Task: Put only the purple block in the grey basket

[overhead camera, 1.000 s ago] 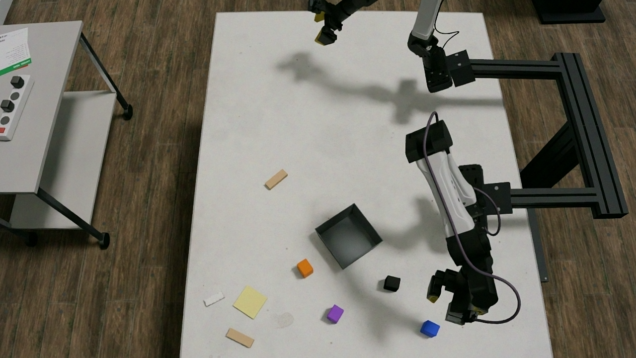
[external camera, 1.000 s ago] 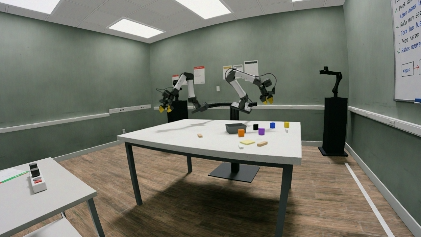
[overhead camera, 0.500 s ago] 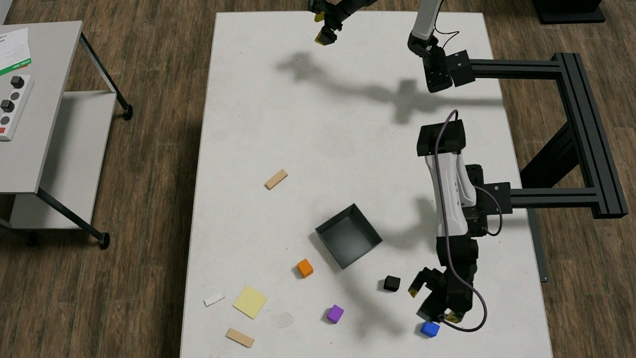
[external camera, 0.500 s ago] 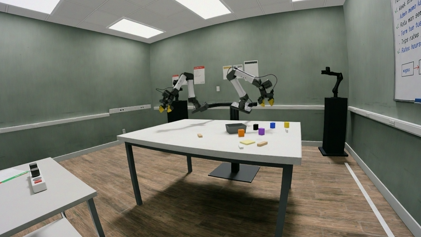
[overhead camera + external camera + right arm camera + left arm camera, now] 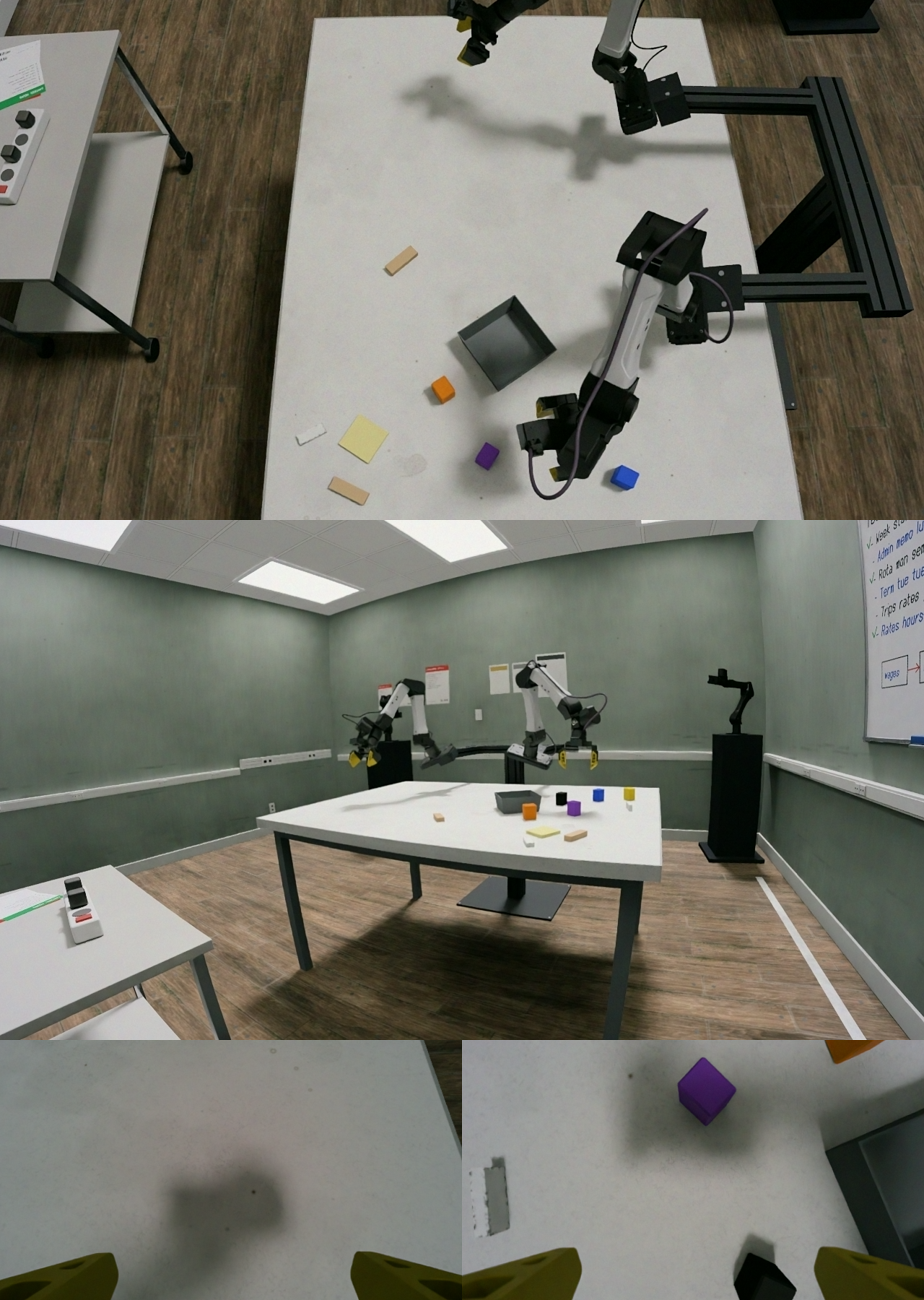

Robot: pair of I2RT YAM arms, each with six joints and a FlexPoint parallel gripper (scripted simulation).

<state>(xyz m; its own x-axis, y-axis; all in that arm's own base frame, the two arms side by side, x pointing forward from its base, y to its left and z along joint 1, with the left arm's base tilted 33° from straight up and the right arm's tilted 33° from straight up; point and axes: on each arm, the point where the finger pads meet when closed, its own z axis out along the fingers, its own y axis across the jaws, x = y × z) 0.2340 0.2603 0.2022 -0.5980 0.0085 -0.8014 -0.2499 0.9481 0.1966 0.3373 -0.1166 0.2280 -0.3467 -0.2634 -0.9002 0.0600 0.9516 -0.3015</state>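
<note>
The small purple cube-shaped block, probably light and stiff, sits on the table outside the grey rectangular basket, best gripped across opposite side faces by the left gripper, fingers wide apart like the right gripper's.

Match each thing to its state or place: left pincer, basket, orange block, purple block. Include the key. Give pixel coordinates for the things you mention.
1. left pincer (image 5: 548,440) (image 5: 578,759) (image 5: 697,1271)
2. basket (image 5: 504,349) (image 5: 507,803) (image 5: 860,1192)
3. orange block (image 5: 443,389) (image 5: 529,811) (image 5: 852,1047)
4. purple block (image 5: 486,456) (image 5: 573,808) (image 5: 707,1090)

A. between the basket and the yellow sheet (image 5: 363,438) (image 5: 542,831), top view
B. on the table (image 5: 349,193) (image 5: 362,823), still to be basketed
C. open, above the table
D. right side up, nothing inside

Pairs: 1-C, 2-D, 3-A, 4-B
</note>
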